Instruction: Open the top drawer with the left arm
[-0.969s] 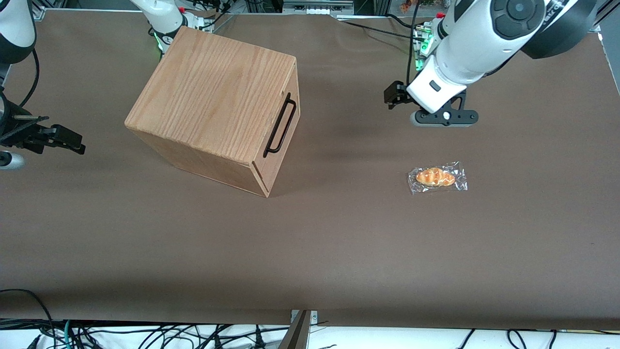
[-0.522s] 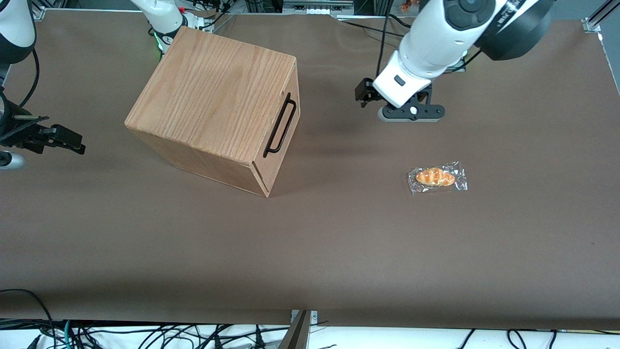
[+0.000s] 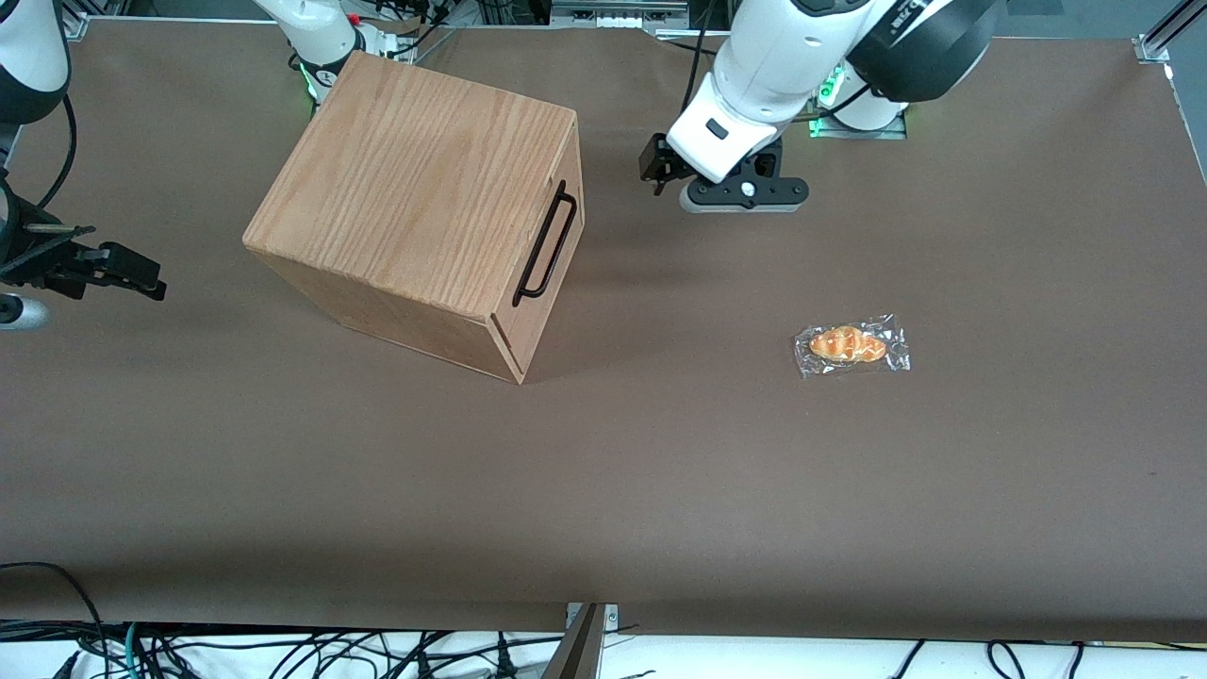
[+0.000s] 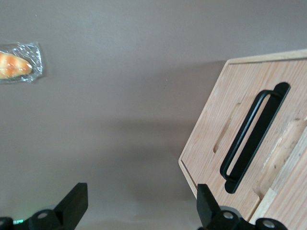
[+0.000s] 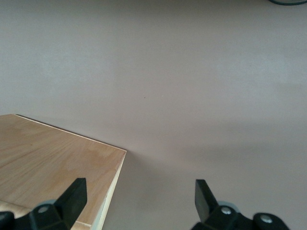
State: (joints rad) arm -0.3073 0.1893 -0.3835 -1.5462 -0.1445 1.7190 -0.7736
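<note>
The left arm's gripper hovers, fingers spread; the top drawer's bar handle lies at eight o'clock, running one-to-seven.

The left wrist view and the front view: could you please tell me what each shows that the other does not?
Only the left wrist view shows the top drawer front face-on, its end effector fingers wide apart. Only the front view shows the whole cabinet top and the left arm, apart from the drawer. Both show the black bar handle and the wrapped croissant.
</note>
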